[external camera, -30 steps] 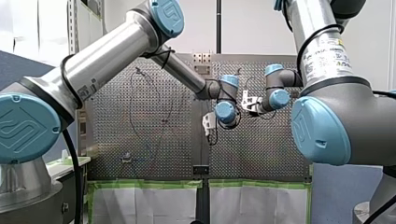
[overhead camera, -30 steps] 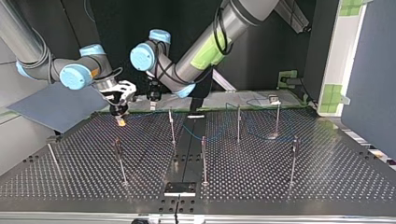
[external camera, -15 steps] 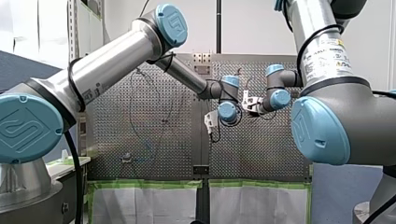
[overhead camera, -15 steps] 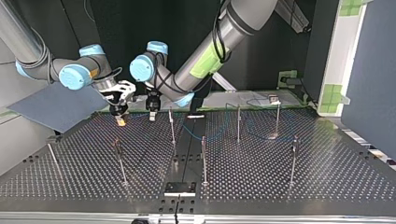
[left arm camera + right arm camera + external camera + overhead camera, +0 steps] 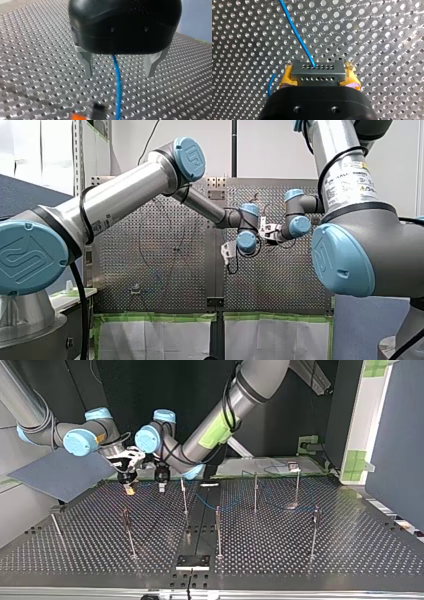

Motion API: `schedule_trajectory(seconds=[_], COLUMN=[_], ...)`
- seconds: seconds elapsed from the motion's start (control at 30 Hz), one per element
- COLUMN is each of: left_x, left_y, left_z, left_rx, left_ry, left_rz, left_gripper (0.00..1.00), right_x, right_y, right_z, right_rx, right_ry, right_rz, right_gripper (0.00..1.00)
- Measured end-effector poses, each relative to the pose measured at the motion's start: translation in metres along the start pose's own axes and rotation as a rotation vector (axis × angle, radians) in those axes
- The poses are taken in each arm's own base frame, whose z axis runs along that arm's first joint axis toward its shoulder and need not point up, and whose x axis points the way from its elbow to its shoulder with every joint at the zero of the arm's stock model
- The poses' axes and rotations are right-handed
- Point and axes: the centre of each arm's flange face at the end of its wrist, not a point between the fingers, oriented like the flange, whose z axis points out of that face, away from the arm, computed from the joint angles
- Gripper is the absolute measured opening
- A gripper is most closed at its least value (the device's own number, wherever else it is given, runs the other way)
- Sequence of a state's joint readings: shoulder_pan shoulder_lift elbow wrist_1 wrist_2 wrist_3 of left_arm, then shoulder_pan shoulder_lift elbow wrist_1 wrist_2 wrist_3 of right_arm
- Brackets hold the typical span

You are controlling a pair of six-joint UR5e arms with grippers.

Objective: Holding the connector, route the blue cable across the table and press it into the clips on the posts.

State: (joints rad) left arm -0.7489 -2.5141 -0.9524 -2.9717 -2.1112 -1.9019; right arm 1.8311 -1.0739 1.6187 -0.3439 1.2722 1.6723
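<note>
At the top view's upper left, my right pincer point(image 5: 319, 75) holds the grey rectangular connector point(image 5: 329, 71); my left pincer point(image 5: 119, 73) is wide over the thin blue cable point(image 5: 117, 95).

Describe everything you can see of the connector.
The connector is a dark grey rectangular block, plastic by its look, with two rows of small holes on its face. My right gripper clamps its two ends between yellow pads. The blue cable enters one upper-row hole. Below lies the perforated table.

A: What sits near the black plate point(image 5: 192, 562), top view?
B: Well to its left, a slanting grey board point(image 5: 55, 472). Well to its right, a white upright panel point(image 5: 371, 420) with green tape patches point(image 5: 356, 460).
</note>
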Motion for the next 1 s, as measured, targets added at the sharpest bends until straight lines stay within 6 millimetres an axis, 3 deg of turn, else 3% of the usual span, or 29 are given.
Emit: schedule_trajectory(seconds=[0.03,0.07,0.1,0.13,0.2,0.7,0.83,1.0], left_x=[-0.001,-0.001,-0.002,-0.002,-0.001,-0.004,-0.016,-0.047], left_y=[-0.001,-0.003,-0.004,-0.004,-0.005,0.003,0.004,0.004], left_z=[0.000,-0.001,-0.002,-0.002,-0.003,-0.002,-0.005,-0.012], left_rx=[0.000,0.000,0.001,0.001,-0.001,-0.030,-0.038,-0.066], left_ry=[-0.002,-0.004,-0.005,-0.005,-0.004,0.016,0.017,-0.001], left_rz=[-0.001,-0.001,-0.001,-0.002,-0.003,-0.003,-0.008,-0.016], left_gripper=[0.64,0.49,0.28,0.28,0.00,0.00,0.00,0.00], right_x=[0.000,0.000,0.000,0.000,0.000,0.007,0.023,0.060], right_y=[0.000,0.000,0.000,0.000,0.000,-0.004,-0.007,-0.011], right_z=[0.000,0.000,0.000,0.000,0.000,0.002,0.003,-0.001], right_rx=[0.000,0.000,-0.001,-0.001,-0.001,0.013,0.020,0.024], right_ry=[0.000,0.000,0.001,0.001,0.002,0.013,0.029,0.065], right_rz=[0.000,0.000,0.000,0.000,0.000,0.027,0.024,0.027], right_gripper=[0.00,0.00,0.00,0.00,0.00,0.00,0.00,0.00])
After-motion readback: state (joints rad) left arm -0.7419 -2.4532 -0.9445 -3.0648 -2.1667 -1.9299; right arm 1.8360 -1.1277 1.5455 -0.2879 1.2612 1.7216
